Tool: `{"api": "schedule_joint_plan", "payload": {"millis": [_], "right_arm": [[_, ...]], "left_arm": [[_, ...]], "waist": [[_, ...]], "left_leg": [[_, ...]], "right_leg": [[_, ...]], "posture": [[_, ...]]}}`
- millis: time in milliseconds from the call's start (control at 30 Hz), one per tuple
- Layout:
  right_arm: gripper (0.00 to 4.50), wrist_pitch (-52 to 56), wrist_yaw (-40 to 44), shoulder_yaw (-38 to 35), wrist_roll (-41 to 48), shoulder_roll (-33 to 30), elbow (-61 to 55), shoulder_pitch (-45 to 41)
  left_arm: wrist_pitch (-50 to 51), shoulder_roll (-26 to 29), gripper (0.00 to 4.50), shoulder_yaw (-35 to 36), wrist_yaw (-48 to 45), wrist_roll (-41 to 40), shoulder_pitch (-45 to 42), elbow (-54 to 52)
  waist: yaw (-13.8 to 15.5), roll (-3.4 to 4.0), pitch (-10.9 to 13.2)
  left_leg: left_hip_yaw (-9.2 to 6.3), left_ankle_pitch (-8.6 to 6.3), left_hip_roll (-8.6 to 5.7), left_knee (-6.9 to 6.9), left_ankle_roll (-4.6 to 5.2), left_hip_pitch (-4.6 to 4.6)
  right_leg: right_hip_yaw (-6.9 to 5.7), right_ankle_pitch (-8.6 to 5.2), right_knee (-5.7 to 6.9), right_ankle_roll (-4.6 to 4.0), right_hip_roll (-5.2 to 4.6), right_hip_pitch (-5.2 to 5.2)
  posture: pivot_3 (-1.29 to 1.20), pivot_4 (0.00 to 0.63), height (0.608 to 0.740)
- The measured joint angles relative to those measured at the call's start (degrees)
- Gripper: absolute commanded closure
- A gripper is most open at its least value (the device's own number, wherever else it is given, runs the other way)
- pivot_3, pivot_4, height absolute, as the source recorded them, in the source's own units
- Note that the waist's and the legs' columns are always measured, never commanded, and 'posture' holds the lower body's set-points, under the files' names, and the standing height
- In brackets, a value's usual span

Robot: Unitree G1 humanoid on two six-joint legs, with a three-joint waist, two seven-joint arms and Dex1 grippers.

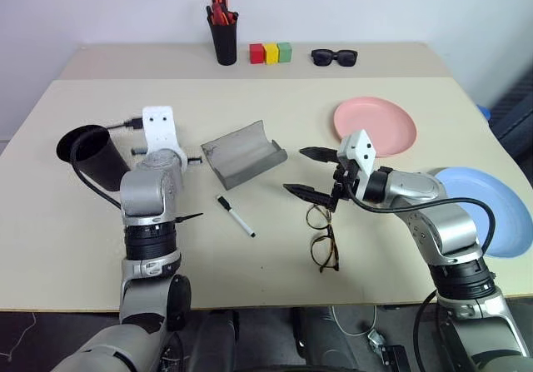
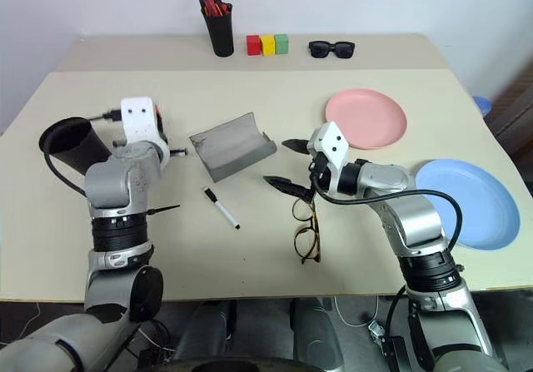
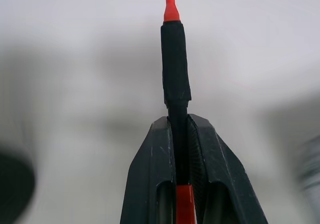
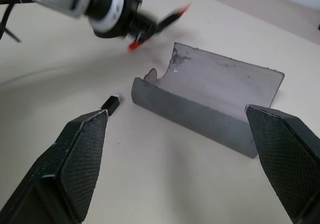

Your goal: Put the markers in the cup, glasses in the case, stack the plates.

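Our left gripper (image 3: 186, 134) is clamped on the black marker with red ends (image 3: 175, 68), which juts straight out past the fingertips; we judge this lengthwise hold suits dropping it end-first into the black cup (image 1: 90, 154), which stands just to the gripper's outer left. Inward of that gripper, toward our other arm, the open grey case (image 1: 243, 153) waits lid-back, and the white marker (image 1: 236, 216) lies on the table (image 1: 75, 247) in front of the case.

Our right gripper (image 1: 311, 172) hangs with its jaws wide apart and empty, the glasses (image 1: 322, 235) lying just beneath and in front of it. The pink plate (image 1: 376, 125) and blue plate (image 1: 500, 210) sit apart off its outer side, unstacked.
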Motion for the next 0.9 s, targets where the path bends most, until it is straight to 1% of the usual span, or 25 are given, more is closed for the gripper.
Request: {"api": "schedule_joint_plan", "payload": {"millis": [33, 100, 200, 300, 333, 400, 433, 533, 633, 700, 800, 900], "right_arm": [[0.0, -0.1, -0.2, -0.2, 0.3, 0.8, 0.1, -0.8], [0.0, 0.6, -1.0, -1.0, 1.8, 2.7, 0.2, -1.9], [0.0, 2.3, -2.7, -1.6, 4.6, 6.6, 0.1, -3.4], [0.0, 2.7, -4.4, -0.8, 5.4, 10.3, -0.1, -4.1], [0.0, 2.8, -5.3, 0.1, 5.4, 12.1, -0.1, -4.4], [0.0, 2.7, -6.4, 1.6, 5.2, 14.4, 0.0, -4.8], [0.0, 2.5, -7.0, 2.9, 4.6, 15.9, 0.0, -5.3], [0.0, 1.8, -8.0, 4.6, 3.8, 17.5, 0.1, -5.6], [0.0, 1.5, -8.5, 4.8, 3.2, 17.8, 0.2, -5.6], [0.0, 1.5, -8.8, 4.8, 3.2, 18.3, 0.2, -5.6], [0.0, 1.6, -9.0, 4.8, 3.3, 18.9, 0.2, -5.7], [0.0, 1.8, -8.9, 5.2, 3.5, 19.9, 0.2, -6.0]], "left_arm": [[-4.9, 1.1, 4.47, -1.6, -2.3, -0.2, 0.7, -3.0], [-11.6, 1.8, 4.47, -2.7, -3.8, -0.2, 1.1, -5.8], [-19.6, 1.2, 4.47, -0.5, -1.7, 0.0, 1.1, -6.9], [-28.4, 2.5, 4.47, 2.6, 1.7, 1.5, 1.1, -6.6], [-32.6, 4.1, 4.47, 3.4, 2.7, 2.7, 1.2, -6.5], [-37.5, 6.0, 4.47, 4.5, 3.6, 4.0, 1.3, -6.6], [-39.8, 8.3, 4.47, 5.2, 4.1, 5.2, 2.0, -6.7], [-41.9, 11.4, 4.47, 8.6, 5.7, 7.4, 3.8, -7.5], [-40.9, 11.8, 4.47, 13.1, 6.9, 7.4, 7.0, -9.1], [-40.1, 11.8, 4.47, 15.7, 6.4, 6.3, 11.2, -10.9], [-39.8, 10.6, 4.47, 16.7, 5.4, 5.0, 15.7, -11.1], [-40.1, 9.6, 4.47, 16.7, 5.5, 4.2, 17.0, -11.1]], "waist": [[-0.1, 0.0, 0.0], [-0.2, 0.0, 0.0], [-0.2, 0.02, 0.0], [-0.1, 0.02, 0.0], [-0.1, 0.02, 0.0], [-0.1, 0.02, 0.0], [-0.1, 0.02, 0.0], [-0.1, 0.02, 0.0], [0.1, 0.01, 0.0], [-0.1, 0.0, 0.0], [-0.1, 0.0, 0.0], [-0.1, -0.01, 0.0]], "left_leg": [[0.0, 0.0, 0.0, -0.01, 0.0, 0.0], [0.01, 0.0, 0.02, -0.04, 0.0, 0.04], [0.01, 0.0, 0.04, -0.03, 0.01, 0.06], [0.01, 0.0, 0.03, -0.01, 0.01, 0.04], [0.0, 0.0, 0.04, -0.02, 0.01, 0.02], [0.01, 0.0, 0.03, -0.01, 0.01, 0.02], [0.01, 0.0, 0.03, -0.02, 0.01, 0.02], [0.01, 0.0, 0.03, -0.02, 0.01, 0.02], [0.0, 0.0, 0.03, 0.01, 0.01, -0.01], [0.0, 0.0, 0.04, -0.02, 0.02, 0.01], [-0.03, 0.0, 0.05, 0.0, 0.02, 0.02], [-0.03, 0.0, 0.04, 0.04, 0.01, 0.01]], "right_leg": [[0.0, 0.0, -0.01, 0.0, 0.0, 0.0], [0.01, 0.01, 0.0, -0.02, 0.01, 0.0], [0.01, 0.02, 0.02, -0.04, 0.04, 0.0], [0.01, 0.02, 0.01, -0.04, 0.02, 0.0], [0.0, 0.03, 0.01, -0.04, 0.03, -0.01], [0.0, 0.02, 0.02, -0.04, 0.02, -0.01], [0.0, 0.03, 0.02, -0.04, 0.03, -0.01], [0.0, 0.03, 0.02, -0.04, 0.02, -0.02], [-0.02, 0.03, 0.02, -0.04, 0.01, -0.02], [-0.02, 0.03, 0.03, -0.04, 0.02, -0.02], [-0.04, 0.02, 0.1, -0.05, 0.05, -0.03], [-0.04, 0.03, 0.09, -0.04, 0.04, -0.02]], "posture": [[0.0, 0.15, 0.74], [0.0, 0.15, 0.74], [0.0, 0.15, 0.74], [0.0, 0.15, 0.74], [0.0, 0.15, 0.74], [0.0, 0.15, 0.74], [0.0, 0.15, 0.74], [0.0, 0.15, 0.74], [0.0, 0.15, 0.74], [0.0, 0.15, 0.74], [0.0, 0.15, 0.74], [0.0, 0.15, 0.74]]}}
